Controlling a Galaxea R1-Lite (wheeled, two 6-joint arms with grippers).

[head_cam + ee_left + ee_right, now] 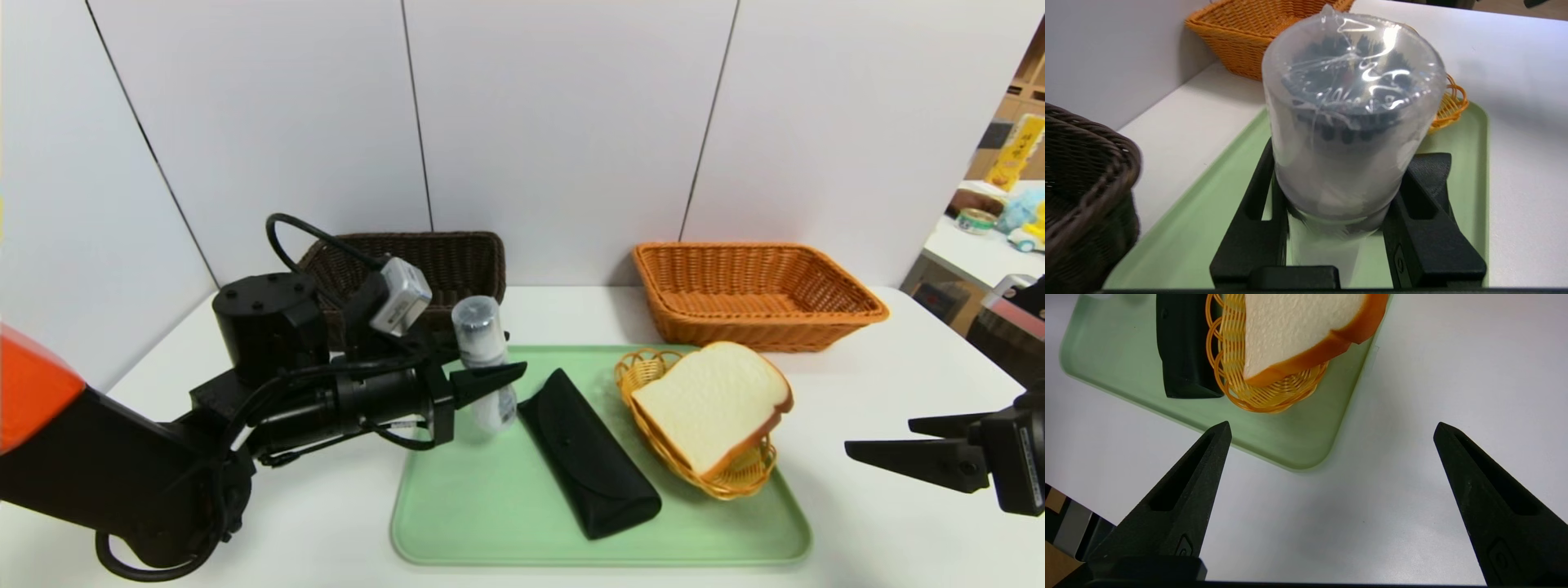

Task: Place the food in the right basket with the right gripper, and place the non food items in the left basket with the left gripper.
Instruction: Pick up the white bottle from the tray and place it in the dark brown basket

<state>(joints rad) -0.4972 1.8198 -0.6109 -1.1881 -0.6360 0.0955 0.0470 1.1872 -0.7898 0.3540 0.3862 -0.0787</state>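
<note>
A translucent white bottle (483, 359) with a grey cap stands nearly upright over the left part of the green tray (490, 506). My left gripper (510, 353) is shut on the bottle (1351, 122), one finger (1257, 212) on each side of its body. The black glasses case (588, 453) lies on the tray's middle. The bread slice (710, 404) rests tilted in a small yellow wicker dish (645, 367) on the tray's right side. My right gripper (882, 435) hovers open over bare table right of the tray, with the bread (1298, 326) ahead of it.
The dark brown left basket (441, 261) stands at the back left, just behind my left arm. The orange-tan right basket (751, 294) stands at the back right, behind the bread. A white wall runs behind both. A cluttered side table (980, 245) is at the far right.
</note>
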